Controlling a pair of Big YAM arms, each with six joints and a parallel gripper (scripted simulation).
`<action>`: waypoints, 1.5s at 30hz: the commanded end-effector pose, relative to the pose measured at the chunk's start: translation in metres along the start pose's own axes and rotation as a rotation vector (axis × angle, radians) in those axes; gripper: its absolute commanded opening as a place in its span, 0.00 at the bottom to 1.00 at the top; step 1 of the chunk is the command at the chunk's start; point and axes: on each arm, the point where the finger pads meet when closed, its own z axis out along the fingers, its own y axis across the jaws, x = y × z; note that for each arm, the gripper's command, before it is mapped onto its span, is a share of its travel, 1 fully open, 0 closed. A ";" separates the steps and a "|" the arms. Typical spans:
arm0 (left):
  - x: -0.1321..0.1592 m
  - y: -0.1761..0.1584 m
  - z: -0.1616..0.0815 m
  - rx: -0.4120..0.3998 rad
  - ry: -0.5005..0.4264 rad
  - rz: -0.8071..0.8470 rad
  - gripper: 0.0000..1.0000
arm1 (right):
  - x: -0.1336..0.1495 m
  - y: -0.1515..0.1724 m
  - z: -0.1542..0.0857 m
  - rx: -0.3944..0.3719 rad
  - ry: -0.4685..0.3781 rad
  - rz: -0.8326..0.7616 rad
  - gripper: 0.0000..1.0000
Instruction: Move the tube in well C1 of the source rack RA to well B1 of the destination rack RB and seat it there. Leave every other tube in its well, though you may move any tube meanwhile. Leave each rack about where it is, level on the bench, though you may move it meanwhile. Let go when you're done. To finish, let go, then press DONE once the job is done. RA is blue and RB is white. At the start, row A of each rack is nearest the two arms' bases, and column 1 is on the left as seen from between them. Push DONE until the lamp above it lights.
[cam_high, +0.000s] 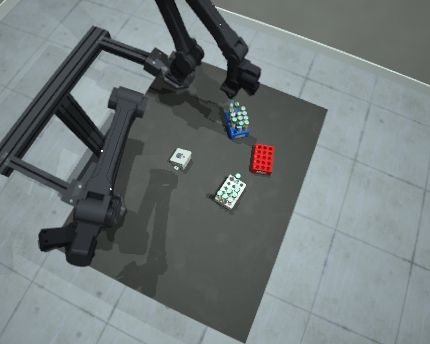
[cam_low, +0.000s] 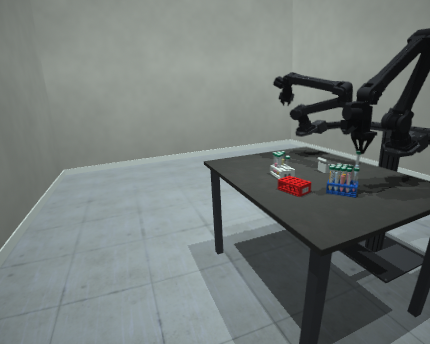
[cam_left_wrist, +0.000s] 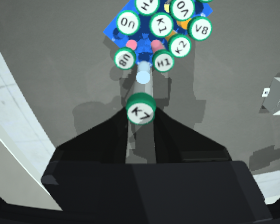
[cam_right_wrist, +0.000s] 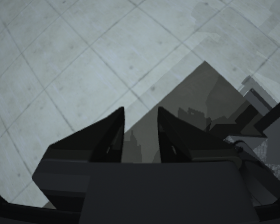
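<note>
My left gripper (cam_high: 231, 95) (cam_low: 359, 149) (cam_left_wrist: 140, 113) is shut on a green-capped tube (cam_low: 357, 159) (cam_left_wrist: 141, 104), whose cap appears to read K7. The tube is upright, its cap above the other caps, at an end of the blue rack (cam_high: 231, 131) (cam_low: 342, 192) (cam_left_wrist: 113, 31). Its lower end seems raised, but I cannot tell how far from the wells. Several other capped tubes stand in that rack. The white rack (cam_high: 231, 206) (cam_low: 286, 174) holds several green-capped tubes, with open wells among them. My right gripper (cam_low: 286, 101) (cam_right_wrist: 141, 113) is partly open and empty, away from the racks.
An empty red rack (cam_high: 262, 159) (cam_low: 294, 187) stands beside the blue and white racks. A small white box (cam_high: 181, 157) (cam_low: 322, 165) (cam_left_wrist: 274, 100) stands nearer the arm bases. Close neighbouring tubes crowd the held tube's rack side.
</note>
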 end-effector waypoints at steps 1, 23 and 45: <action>0.002 0.003 0.005 0.000 0.003 -0.002 0.00 | -0.008 0.009 -0.011 -0.029 -0.016 0.009 0.30; 0.004 0.003 0.012 0.000 0.007 -0.002 0.00 | -0.008 0.009 -0.011 -0.029 -0.016 0.009 0.30; 0.004 0.003 0.018 0.000 0.007 -0.003 0.00 | -0.008 0.009 -0.011 -0.029 -0.016 0.009 0.30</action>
